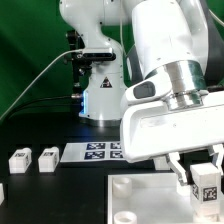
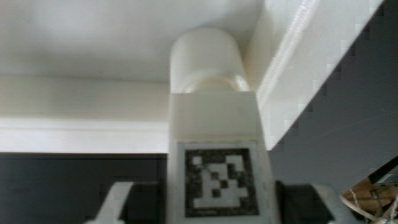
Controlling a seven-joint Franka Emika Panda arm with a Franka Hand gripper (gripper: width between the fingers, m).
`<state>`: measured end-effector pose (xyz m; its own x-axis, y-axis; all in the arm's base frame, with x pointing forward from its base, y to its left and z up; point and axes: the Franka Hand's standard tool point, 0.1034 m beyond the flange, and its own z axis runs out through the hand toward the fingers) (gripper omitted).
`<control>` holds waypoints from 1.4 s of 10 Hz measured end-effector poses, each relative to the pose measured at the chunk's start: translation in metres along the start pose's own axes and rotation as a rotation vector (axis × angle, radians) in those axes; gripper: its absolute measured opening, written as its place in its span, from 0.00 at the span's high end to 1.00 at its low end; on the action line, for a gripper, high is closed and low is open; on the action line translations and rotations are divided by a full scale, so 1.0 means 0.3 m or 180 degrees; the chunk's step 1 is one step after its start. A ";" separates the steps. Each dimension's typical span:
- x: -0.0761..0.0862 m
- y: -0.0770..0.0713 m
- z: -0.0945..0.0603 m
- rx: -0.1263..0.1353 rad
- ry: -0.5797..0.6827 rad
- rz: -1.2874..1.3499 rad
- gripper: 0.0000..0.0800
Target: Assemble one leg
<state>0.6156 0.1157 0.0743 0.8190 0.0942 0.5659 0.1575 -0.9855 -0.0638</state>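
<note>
My gripper [image 1: 200, 172] is at the exterior view's lower right, shut on a leg [image 1: 206, 181], a small white post with a black-and-white tag on its face. It holds the leg upright over the right part of the large white square panel [image 1: 150, 200]. In the wrist view the leg [image 2: 214, 130] runs away from the camera between my two fingers [image 2: 139, 205], its rounded end against the white panel [image 2: 89, 110]. Two more legs [image 1: 21, 159] [image 1: 47, 158] lie on the black table at the exterior view's left.
The marker board [image 1: 98, 152] lies flat on the table behind the panel. The robot's white base [image 1: 100, 95] stands at the back, with a black cable running off to the left. A round hole [image 1: 124, 217] shows in the panel near its front edge.
</note>
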 end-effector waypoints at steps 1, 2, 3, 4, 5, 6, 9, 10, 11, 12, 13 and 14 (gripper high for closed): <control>0.000 0.001 0.001 0.0000 -0.0008 0.0001 0.63; -0.004 0.001 0.002 0.0002 -0.0023 0.0001 0.63; -0.004 0.001 0.002 0.0002 -0.0024 0.0001 0.42; -0.004 0.001 0.002 0.0002 -0.0024 0.0001 0.27; -0.005 0.001 0.002 0.0002 -0.0025 0.0001 0.21; -0.005 0.001 0.002 0.0002 -0.0025 0.0001 0.21; -0.005 0.001 0.003 0.0002 -0.0025 0.0001 0.19; -0.005 0.001 0.003 0.0002 -0.0025 0.0001 0.19; -0.005 0.001 0.003 0.0002 -0.0025 0.0001 0.19; -0.004 0.002 0.002 0.0002 -0.0032 0.0002 0.19; 0.014 0.005 -0.012 0.0009 -0.0093 0.0004 0.19; 0.040 0.008 -0.036 0.0020 -0.0193 0.0003 0.19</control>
<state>0.6197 0.1129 0.0898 0.8511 0.1019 0.5150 0.1601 -0.9846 -0.0697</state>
